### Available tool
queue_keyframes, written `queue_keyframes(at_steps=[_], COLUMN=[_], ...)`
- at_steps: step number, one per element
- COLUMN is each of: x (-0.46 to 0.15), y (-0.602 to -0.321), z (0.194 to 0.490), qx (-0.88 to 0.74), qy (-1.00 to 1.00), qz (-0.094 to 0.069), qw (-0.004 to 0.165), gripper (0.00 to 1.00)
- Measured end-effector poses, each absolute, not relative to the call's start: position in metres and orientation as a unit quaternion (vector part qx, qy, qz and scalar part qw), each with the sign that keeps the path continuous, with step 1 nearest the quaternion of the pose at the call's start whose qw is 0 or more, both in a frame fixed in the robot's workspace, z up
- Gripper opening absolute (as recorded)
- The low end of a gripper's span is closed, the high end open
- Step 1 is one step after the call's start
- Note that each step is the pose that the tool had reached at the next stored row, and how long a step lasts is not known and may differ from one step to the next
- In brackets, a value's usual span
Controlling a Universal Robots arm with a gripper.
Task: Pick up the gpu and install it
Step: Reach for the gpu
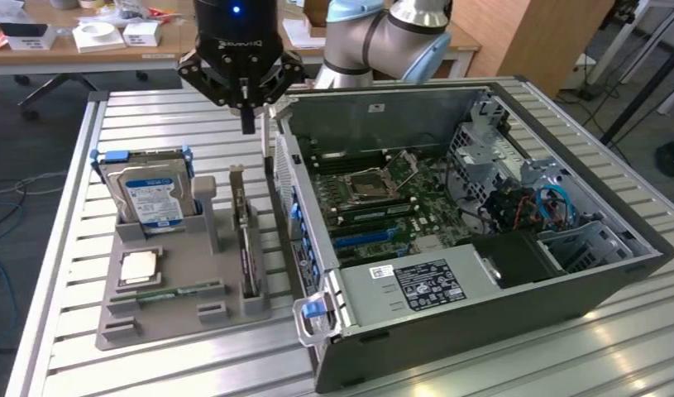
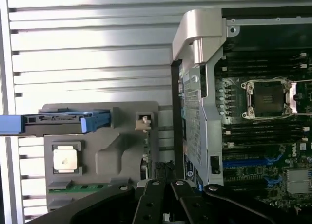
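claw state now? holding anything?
Claw: closed, holding nothing; the gpu stands in the tray.

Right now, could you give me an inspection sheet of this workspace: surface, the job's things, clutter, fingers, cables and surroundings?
Surface: slatted metal table, carrying a grey parts tray and an open computer case.
Job's things: gpu stands on edge in the tray, not yet lifted.
Clutter: hard drive, processor chip and green RAM stick in the same tray.
Fingers: shut, holding nothing, above the gpu.
Cables: blue wires inside the case; loose cable on the floor.
Surroundings: desk with white boxes and a wooden cabinet behind.
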State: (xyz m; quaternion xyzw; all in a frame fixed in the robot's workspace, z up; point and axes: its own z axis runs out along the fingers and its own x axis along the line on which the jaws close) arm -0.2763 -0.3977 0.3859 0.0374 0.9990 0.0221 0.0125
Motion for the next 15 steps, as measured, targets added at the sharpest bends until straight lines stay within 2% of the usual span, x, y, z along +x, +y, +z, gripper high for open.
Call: queue_keyframes(at_steps=[15], x=[-0.294], y=[-0.4], z=[0.383], qx=[0.037], qy=[0.999], qz=[0.022], qw=[0.012], gripper=[0.1])
